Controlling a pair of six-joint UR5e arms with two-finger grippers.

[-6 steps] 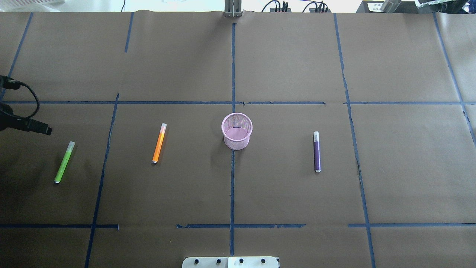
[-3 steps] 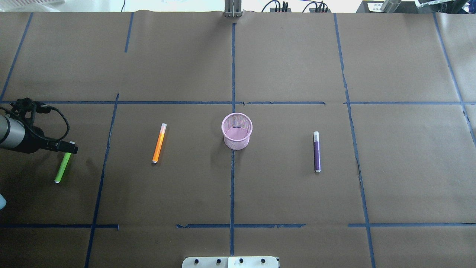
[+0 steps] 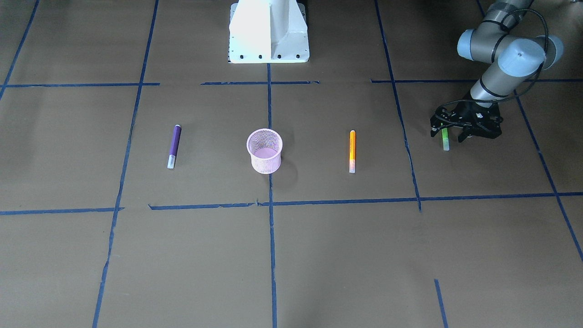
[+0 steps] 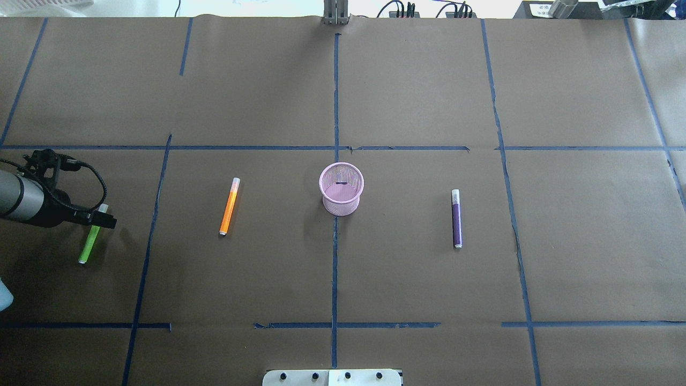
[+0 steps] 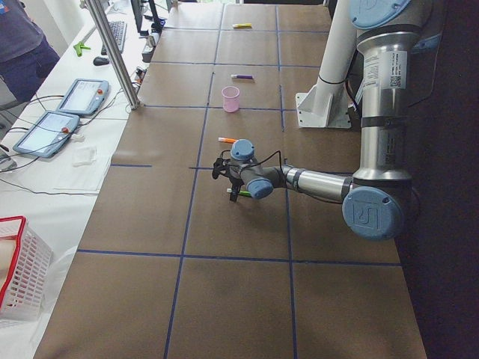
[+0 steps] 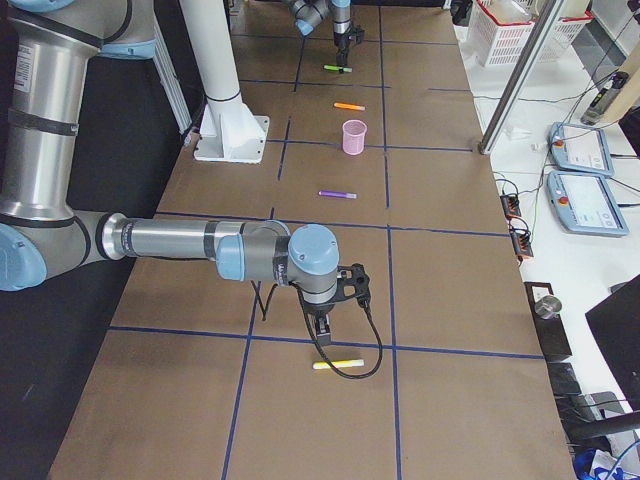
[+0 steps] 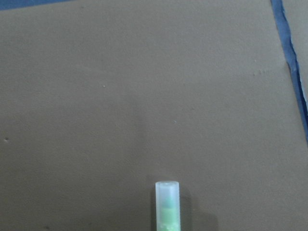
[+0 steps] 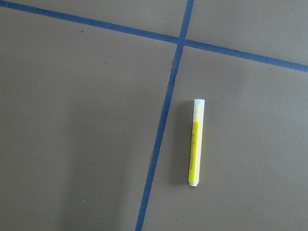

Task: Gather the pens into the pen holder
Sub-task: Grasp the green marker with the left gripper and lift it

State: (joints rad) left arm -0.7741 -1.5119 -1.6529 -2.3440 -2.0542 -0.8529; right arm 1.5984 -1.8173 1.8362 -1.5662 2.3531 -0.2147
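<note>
The pink mesh pen holder (image 4: pixel 341 188) (image 3: pixel 264 150) stands upright mid-table and looks empty. Three pens lie flat: the orange pen (image 4: pixel 229 206) to its left, the purple pen (image 4: pixel 456 218) to its right, the green pen (image 4: pixel 87 245) (image 3: pixel 446 142) at far left. My left gripper (image 3: pixel 447 134) (image 4: pixel 104 219) is open, low over the green pen's capped end, one finger on each side; that cap (image 7: pixel 167 204) fills the left wrist view's bottom. My right gripper (image 6: pixel 322 325) shows only in the exterior right view, above a yellow pen (image 8: pixel 196 142); I cannot tell its state.
Blue tape lines grid the brown paper table. The white robot base (image 3: pixel 268 32) sits at the near edge. Beyond the far edge are a metal post (image 5: pixel 112 52), two tablets (image 5: pixel 71 112), a white basket (image 5: pixel 19 277) and a person's torso (image 5: pixel 22 45).
My left arm came in from the table's left edge and dropped over the green pen's capped end. The pens and the holder stayed put.
</note>
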